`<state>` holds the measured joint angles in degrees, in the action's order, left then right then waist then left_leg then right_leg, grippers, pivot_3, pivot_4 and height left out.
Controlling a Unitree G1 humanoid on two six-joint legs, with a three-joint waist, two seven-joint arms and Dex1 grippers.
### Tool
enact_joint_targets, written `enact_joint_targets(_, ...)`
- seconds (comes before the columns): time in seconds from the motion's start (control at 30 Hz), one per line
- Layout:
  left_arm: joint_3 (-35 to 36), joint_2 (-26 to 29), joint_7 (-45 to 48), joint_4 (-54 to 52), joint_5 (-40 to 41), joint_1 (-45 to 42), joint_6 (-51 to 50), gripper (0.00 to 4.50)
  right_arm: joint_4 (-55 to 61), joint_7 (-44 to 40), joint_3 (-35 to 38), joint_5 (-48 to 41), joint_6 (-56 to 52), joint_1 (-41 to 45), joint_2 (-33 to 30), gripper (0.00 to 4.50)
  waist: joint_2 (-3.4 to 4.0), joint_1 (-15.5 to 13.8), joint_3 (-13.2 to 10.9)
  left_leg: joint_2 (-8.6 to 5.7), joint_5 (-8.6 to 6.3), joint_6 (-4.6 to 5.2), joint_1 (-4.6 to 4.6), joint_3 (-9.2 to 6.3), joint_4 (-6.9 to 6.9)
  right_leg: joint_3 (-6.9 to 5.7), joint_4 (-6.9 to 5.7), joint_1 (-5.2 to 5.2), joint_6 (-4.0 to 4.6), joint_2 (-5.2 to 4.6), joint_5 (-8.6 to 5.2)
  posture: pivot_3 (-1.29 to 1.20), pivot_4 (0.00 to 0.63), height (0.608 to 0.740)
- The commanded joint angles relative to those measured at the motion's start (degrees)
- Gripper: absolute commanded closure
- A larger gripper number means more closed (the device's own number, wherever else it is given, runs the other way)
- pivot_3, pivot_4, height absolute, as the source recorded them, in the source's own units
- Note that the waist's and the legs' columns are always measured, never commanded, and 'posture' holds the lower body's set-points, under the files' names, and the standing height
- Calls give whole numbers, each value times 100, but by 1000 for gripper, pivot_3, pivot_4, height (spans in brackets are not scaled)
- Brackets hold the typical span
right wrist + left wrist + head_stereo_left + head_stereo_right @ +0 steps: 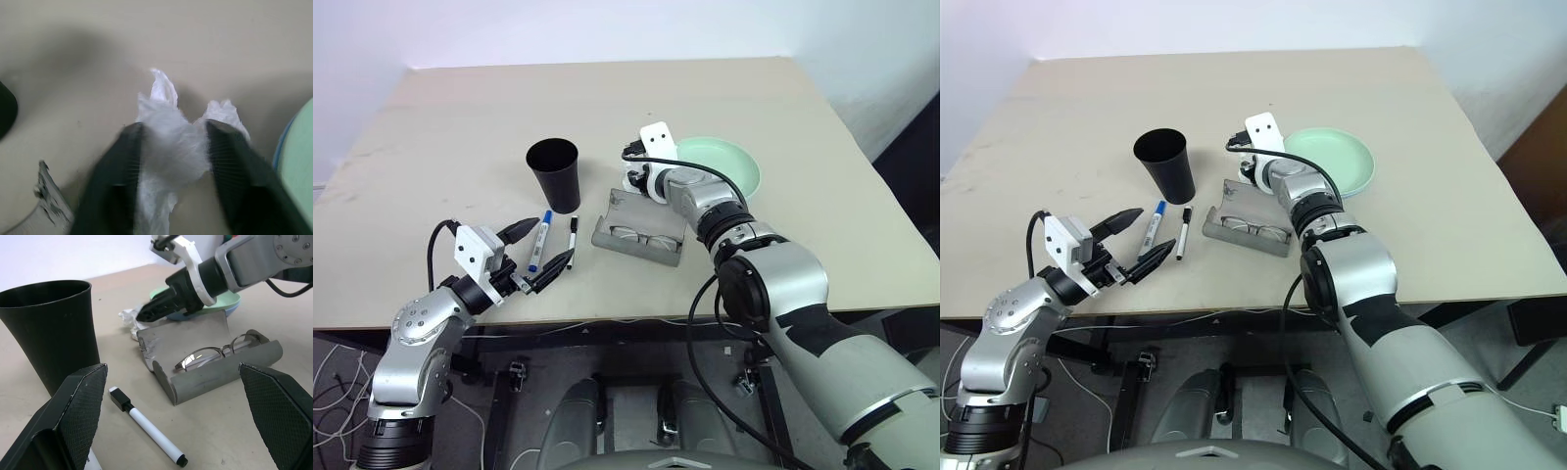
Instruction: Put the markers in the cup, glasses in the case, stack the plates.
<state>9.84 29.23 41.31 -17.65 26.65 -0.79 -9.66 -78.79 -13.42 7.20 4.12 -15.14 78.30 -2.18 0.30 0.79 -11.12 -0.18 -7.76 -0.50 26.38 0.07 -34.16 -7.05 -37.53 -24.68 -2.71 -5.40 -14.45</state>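
Left gripper: nearest the camera, at the table's near edge, black fingers spread wide apart and empty, pointing toward the pens.

Blue-capped marker: flat on the table just beyond the left fingertips, long axis running near-to-far, cap at the far end toward the cup.

Black-capped marker: just right of the first and roughly parallel to it, shorter, black cap at the far end.

Cup: black tumbler, upright, mouth up, just beyond the two markers.

Case: grey, lid open, long axis lying left-to-right, right of the markers. Glasses: resting inside it, lengthwise along the case.

Tissue: crumpled, white, on the table behind the case, between cup and plates.

Right gripper: reaching over the case, fingers set either side of the tissue and partly drawn in; whether they actually pinch it cannot be told.

Plates: mint green plate stacked on the light blue plate, right of the tissue; blue edge visible beneath.
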Motion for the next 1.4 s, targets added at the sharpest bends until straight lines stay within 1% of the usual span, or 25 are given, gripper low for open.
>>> enact_joint_targets(0.03,28,7,-16,-201,-27,-38,118,0,61,43,-55,121,-27,38,26,3749,0,1,0,0,0,0,0,0,0,0,0,0,0,0,0,0,150,721)
enact_joint_targets(0.1,34,6,-24,-208,-27,-28,121,0,64,34,-54,138,-20,30,17,4467,0,0,0,0,0,0,0,0,0,0,0,0,0,1,0,0,150,721)
enact_joint_targets(0.27,94,23,-23,-233,-18,58,143,0,137,-110,91,46,197,233,-169,4467,0,-1,0,0,0,0,0,0,0,0,0,0,0,1,0,0,150,721)
enact_joint_targets(0.4,109,30,-36,-263,-9,89,138,0,234,-413,330,-218,331,547,-394,4467,-4,-3,-7,0,0,0,1,0,0,0,1,0,0,1,0,0,150,721)
enact_joint_targets(0.53,81,37,3,-210,-6,43,130,0,289,-539,547,-452,296,736,-779,4467,-3,-5,-7,1,0,0,1,0,0,-1,5,0,0,2,0,0,150,721)
enact_joint_targets(0.67,21,15,40,-122,-9,-78,133,0,343,-639,344,-244,516,646,-1196,4467,-4,-14,-7,1,-2,1,4,-1,0,-3,22,5,1,1,0,0,150,721)
enact_joint_targets(0.77,-25,5,93,-37,-34,-153,151,0,334,-501,363,-230,566,531,-1569,4467,-4,-15,-7,0,-3,4,6,4,0,-1,29,5,-6,0,6,0,150,721)
enact_joint_targets(0.9,-63,-19,161,69,-57,-237,175,0,272,-503,124,3,452,224,-1973,4467,-5,-11,-8,0,-4,8,6,13,0,-2,32,7,-8,0,8,0,150,721)
enact_joint_targets(1.07,-115,-27,256,238,-119,-348,230,0,295,-953,57,-41,-10,60,-2118,4467,-2,39,-9,7,-5,10,1,31,0,9,29,3,-9,5,17,0,150,721)
enact_joint_targets(1.17,-139,-50,277,314,-125,-445,250,0,332,-1192,52,-98,-292,47,-2163,3883,-2,18,-9,22,-4,9,-2,39,0,13,28,1,-5,22,25,0,150,721)
enact_joint_targets(1.4,-171,-56,329,429,-134,-518,308,0,452,-1479,-192,57,-424,85,-2270,1501,-2,-4,-9,32,-5,8,-1,50,-3,23,36,-1,3,28,28,0,150,721)
